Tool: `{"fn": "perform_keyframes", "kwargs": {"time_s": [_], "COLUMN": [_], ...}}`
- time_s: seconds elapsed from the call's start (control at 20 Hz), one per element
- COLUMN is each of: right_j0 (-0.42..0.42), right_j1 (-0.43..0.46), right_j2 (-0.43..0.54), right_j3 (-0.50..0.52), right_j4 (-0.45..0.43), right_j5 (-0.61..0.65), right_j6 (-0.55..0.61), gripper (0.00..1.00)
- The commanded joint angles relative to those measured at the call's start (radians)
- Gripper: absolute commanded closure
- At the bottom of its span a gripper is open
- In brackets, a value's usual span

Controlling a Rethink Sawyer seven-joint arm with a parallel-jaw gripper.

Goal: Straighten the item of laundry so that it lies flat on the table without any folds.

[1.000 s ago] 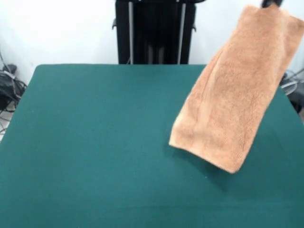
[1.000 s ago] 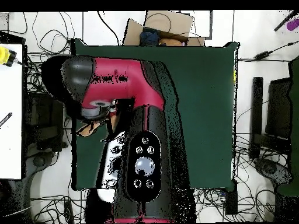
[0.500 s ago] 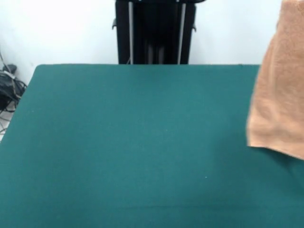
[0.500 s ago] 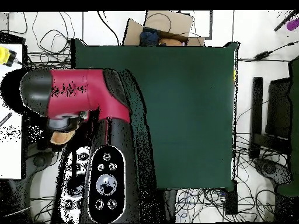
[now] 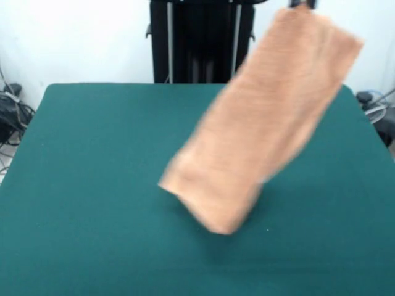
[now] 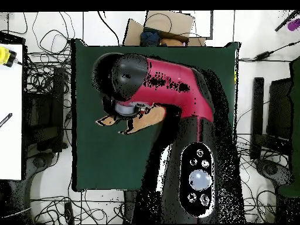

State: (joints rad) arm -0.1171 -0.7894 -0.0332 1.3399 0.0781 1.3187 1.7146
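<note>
1. Green table [image 5: 92,185] fills the front view; the towel [image 5: 259,135] hangs slanted above it, blurred, its top corner pinched in the gripper [image 5: 300,4] at the top edge.
2. Overhead, the red arm [image 6: 170,88] covers the table [image 6: 217,117]; towel [image 6: 143,120] peeks beneath.

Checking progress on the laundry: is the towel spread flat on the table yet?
No. The towel hangs in the air, slanting from its top corner, doubled lengthwise, above the table.
</note>
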Motion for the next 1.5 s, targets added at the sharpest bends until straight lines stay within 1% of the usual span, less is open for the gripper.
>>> {"fn": "perform_keyframes", "kwargs": {"time_s": [0.05,0.25,0.35,0.75,1.2,1.3,1.5], "right_j0": [-0.022,-0.037,-0.042,-0.111,-0.137,-0.140,-0.136], "right_j1": [0.049,0.064,0.062,0.041,0.020,-0.001,-0.077], "right_j2": [0.144,0.164,0.169,0.226,0.261,0.263,0.244], "right_j3": [0.054,0.018,0.020,0.119,0.148,0.187,0.335], "right_j4": [-0.038,-0.052,-0.055,-0.045,-0.065,-0.063,-0.043], "right_j5": [0.010,0.050,0.046,-0.072,-0.075,-0.106,-0.243], "right_j6": [-0.140,-0.151,-0.153,-0.228,-0.200,-0.188,-0.127], "gripper": [1.00,1.00,1.00,1.00,1.00,1.00,1.00]}}
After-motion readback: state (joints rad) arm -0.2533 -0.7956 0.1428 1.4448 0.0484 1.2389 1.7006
